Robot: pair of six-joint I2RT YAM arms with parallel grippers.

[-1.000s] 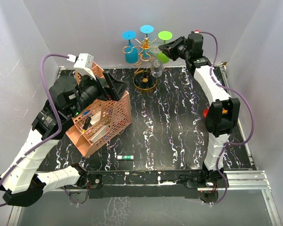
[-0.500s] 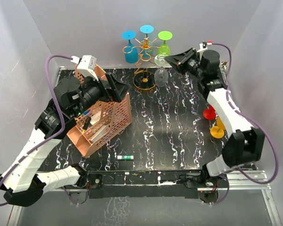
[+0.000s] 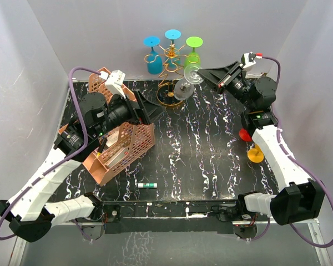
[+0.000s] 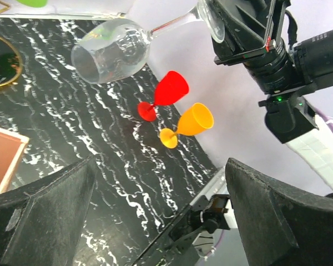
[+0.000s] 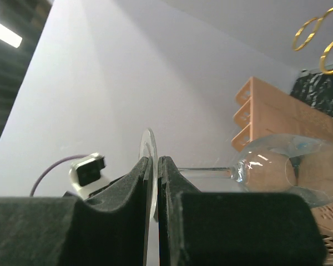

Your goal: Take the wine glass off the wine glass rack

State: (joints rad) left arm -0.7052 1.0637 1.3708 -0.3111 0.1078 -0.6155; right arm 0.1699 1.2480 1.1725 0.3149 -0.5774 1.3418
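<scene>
Removal looked done to us: the clear glass (image 3: 181,89) was off the rack (image 3: 172,62). It hung in the air just right of the rack, apart from the wire arms, and was tipped nearly on its side with the bowl toward the rack. The right claw (image 3: 200,71) was clamped on the glass's foot, the thin disc pinched edge-on between the 2 fingers (image 5: 116,213). We judged that the next thing was to hand it over to the open left claw, away from the red glass (image 3: 245,134) and the orange glass (image 3: 255,154), which stood close together by the right edge. The left claw (image 4: 161,163) gaped wide with nothing in it, above the organizer (image 3: 147,141), facing the rack.

On the rack, 3 glasses hung bowl-down from the arms: a blue glass (image 3: 153,55), a teal glass (image 3: 172,36) and a green glass (image 3: 194,43). The clear glass's bowl was empty. The organizer held what looked like a few pens and some white items, too small for us to name. A small marker (image 3: 147,185) lay on the table outside it.
</scene>
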